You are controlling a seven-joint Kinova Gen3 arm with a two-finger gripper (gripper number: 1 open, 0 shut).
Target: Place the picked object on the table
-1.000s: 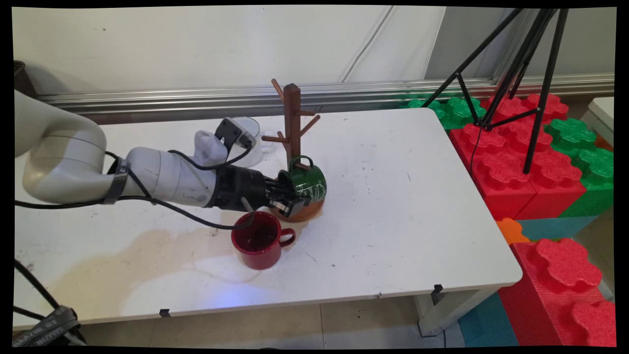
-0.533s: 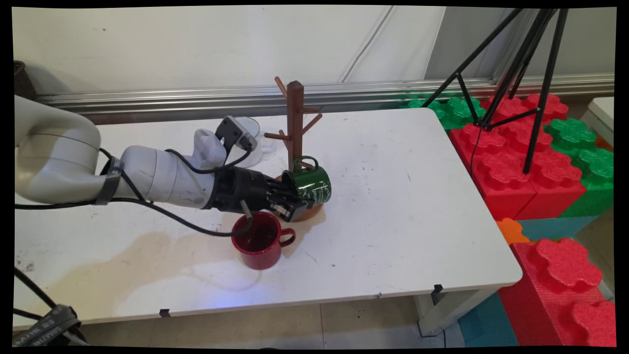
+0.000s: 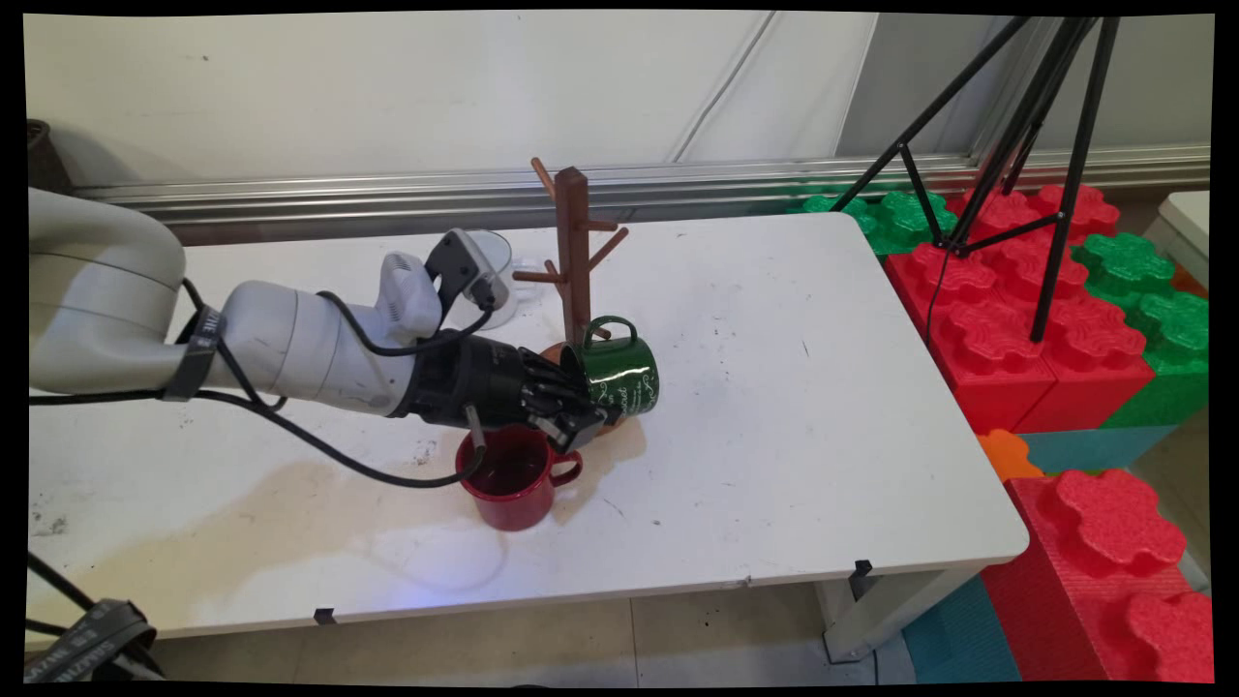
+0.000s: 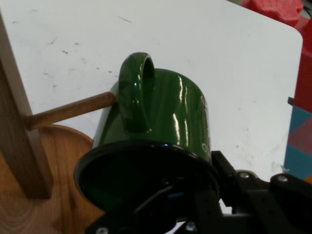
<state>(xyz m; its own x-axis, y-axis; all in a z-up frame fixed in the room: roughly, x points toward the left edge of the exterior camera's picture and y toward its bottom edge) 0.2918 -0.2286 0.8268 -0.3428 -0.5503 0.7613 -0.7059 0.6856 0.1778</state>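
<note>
Main view — pincer [image 3: 587, 418] clenched on green mug [image 3: 622, 372], now higher and rightward beside wooden mug tree [image 3: 573, 254]

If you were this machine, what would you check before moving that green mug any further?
1. Grip: black two-finger gripper clamped on the glossy green mug's rim: ok.
2. Mug off the table, tipped sideways: ok.
3. Handle's loop on the wooden mug tree's lower peg: not ok, the peg tip only touches it.
4. Red mug under the wrist, close: cannot tell clearance.
5. White table to the right free: ok.
</note>
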